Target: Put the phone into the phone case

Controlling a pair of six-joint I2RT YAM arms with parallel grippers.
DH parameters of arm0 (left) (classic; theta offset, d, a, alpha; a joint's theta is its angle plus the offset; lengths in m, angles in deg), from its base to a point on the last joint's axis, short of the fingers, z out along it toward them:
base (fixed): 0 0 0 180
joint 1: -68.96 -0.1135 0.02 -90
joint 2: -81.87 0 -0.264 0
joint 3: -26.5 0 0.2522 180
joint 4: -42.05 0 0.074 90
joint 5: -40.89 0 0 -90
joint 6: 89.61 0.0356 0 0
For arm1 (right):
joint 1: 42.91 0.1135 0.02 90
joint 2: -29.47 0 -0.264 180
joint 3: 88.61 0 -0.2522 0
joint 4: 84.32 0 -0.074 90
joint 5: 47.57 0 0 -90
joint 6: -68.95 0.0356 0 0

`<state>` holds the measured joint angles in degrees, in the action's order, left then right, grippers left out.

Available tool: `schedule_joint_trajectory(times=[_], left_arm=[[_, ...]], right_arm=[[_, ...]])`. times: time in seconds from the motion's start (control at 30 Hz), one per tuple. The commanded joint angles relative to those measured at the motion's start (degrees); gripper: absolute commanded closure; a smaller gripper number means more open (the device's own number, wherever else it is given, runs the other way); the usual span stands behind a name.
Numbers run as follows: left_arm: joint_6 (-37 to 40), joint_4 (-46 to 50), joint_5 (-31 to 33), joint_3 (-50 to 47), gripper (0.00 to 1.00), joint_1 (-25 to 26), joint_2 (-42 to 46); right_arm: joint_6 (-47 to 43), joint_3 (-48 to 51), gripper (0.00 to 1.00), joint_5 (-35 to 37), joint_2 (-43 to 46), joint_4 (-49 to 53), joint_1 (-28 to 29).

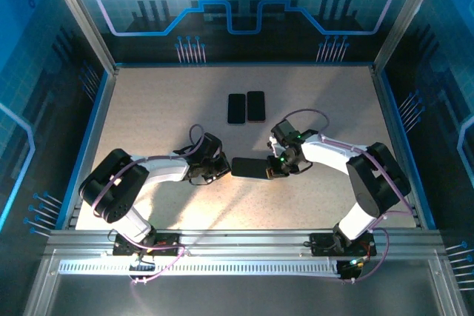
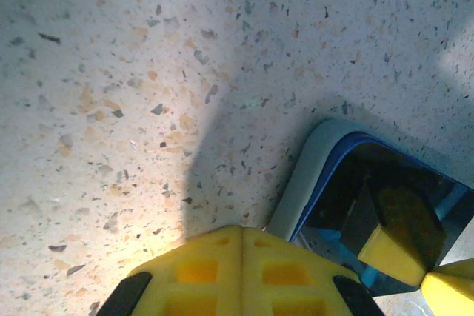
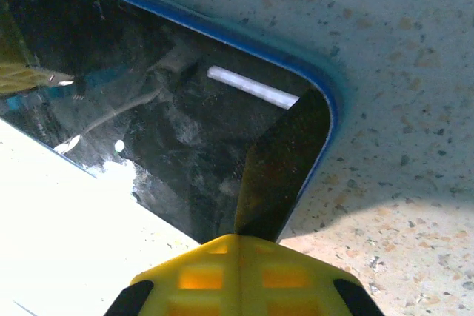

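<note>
Top external view, phone (image 1: 249,167) lying mid-table between both grippers, sitting inside the pale-rimmed phone case (image 2: 295,186), left gripper (image 1: 224,169) and right gripper (image 1: 276,170) each holding jaws pressed together, two dark slabs (image 1: 236,108) lying side by side beyond.

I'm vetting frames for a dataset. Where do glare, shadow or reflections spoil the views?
Top external: uneven light on the table, blue cast on the walls. Left wrist: a broad shadow crosses the table; the phone screen shows yellow reflections. Right wrist: lower left blown out white; the screen reflects a bright strip.
</note>
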<state>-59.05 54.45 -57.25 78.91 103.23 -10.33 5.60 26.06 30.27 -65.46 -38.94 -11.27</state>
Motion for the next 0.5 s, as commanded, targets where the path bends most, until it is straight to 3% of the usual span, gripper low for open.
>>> schedule_joint_trajectory(times=[0.0,0.3,0.47], left_arm=[[1.67,5.14,1.08,0.55,0.95,0.59,-1.02],[1.66,5.50,1.02,1.16,0.95,0.54,-1.13],[2.41,6.58,1.44,2.07,0.95,0.59,-0.74]], right_arm=[[-0.61,4.64,1.00,3.13,-9.94,-2.08,4.44],[0.16,3.23,1.00,5.35,-13.40,-0.41,6.02],[0.51,3.11,1.00,6.06,-10.71,-0.45,6.20]])
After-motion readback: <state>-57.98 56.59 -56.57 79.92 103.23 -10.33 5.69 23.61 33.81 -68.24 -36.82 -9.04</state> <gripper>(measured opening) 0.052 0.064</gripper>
